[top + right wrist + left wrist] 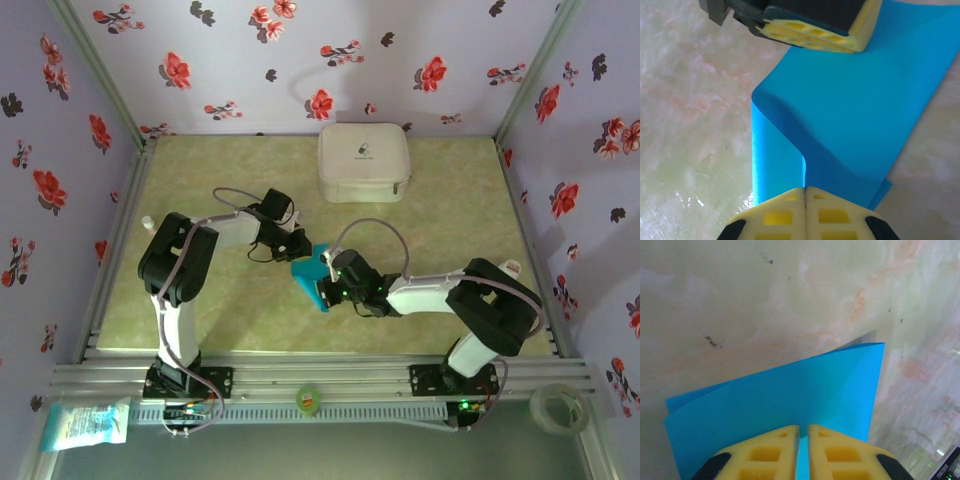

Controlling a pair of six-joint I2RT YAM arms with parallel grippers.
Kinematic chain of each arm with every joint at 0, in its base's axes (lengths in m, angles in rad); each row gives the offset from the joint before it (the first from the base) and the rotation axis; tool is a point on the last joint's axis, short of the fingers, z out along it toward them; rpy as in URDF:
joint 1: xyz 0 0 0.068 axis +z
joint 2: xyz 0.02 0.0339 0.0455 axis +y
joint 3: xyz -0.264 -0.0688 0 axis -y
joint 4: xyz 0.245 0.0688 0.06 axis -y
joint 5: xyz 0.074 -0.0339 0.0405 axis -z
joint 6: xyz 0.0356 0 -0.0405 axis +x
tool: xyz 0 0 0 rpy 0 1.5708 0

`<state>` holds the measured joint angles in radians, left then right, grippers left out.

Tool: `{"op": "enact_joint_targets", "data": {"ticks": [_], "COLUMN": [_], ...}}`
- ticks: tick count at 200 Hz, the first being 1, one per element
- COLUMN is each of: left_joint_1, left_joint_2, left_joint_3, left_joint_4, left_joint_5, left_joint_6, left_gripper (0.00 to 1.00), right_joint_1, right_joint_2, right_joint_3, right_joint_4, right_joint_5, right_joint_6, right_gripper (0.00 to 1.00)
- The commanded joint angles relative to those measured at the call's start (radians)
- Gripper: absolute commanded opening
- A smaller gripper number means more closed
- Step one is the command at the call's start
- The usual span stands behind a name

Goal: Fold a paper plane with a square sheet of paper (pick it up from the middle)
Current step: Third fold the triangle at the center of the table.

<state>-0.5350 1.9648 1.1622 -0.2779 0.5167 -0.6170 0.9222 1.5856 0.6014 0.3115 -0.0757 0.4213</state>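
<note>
Spanning two pincers at mid-bench: square sheet of paper [306,268], blue, folded over and bowed. Left pincer [803,429] presses down on one edge and right pincer [805,190] is shut tight on the opposite edge. White case [363,160] sits well apart at the far edge. Open bench [200,180] surface lies on both flanks.

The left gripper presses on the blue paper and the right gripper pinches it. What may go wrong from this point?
1. The left gripper presses on the thin paper and the right gripper is shut on it; if they pull apart, it may tear.
2. The paper bows in a soft curve beside the right gripper and does not lie flat, so a crease pressed here may land crooked.
</note>
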Motion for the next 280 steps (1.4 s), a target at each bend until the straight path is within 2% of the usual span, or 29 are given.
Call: {"op": "enact_joint_targets", "data": {"ticks": [1, 70, 280], "left_joint_1": [-0.007, -0.006, -0.01], "left_joint_2": [0.033, 0.034, 0.027], "left_joint_3": [-0.022, -0.015, -0.03], "left_joint_4": [-0.032, -0.046, -0.037], "left_joint_5": [-0.024, -0.024, -0.024], "left_joint_6": [0.013, 0.026, 0.016], "left_gripper": [0.14, 0.14, 0.15], "right_joint_1": [-0.008, -0.017, -0.024], "right_joint_2": [-0.015, 0.007, 0.067], "right_joint_3": [0.027, 0.081, 0.135], "right_joint_4": [-0.048, -0.139, -0.186], "right_joint_5": [0.05, 0.073, 0.088], "right_joint_6": [-0.03, -0.029, -0.006], "right_gripper": [0.0, 0.0, 0.0]}}
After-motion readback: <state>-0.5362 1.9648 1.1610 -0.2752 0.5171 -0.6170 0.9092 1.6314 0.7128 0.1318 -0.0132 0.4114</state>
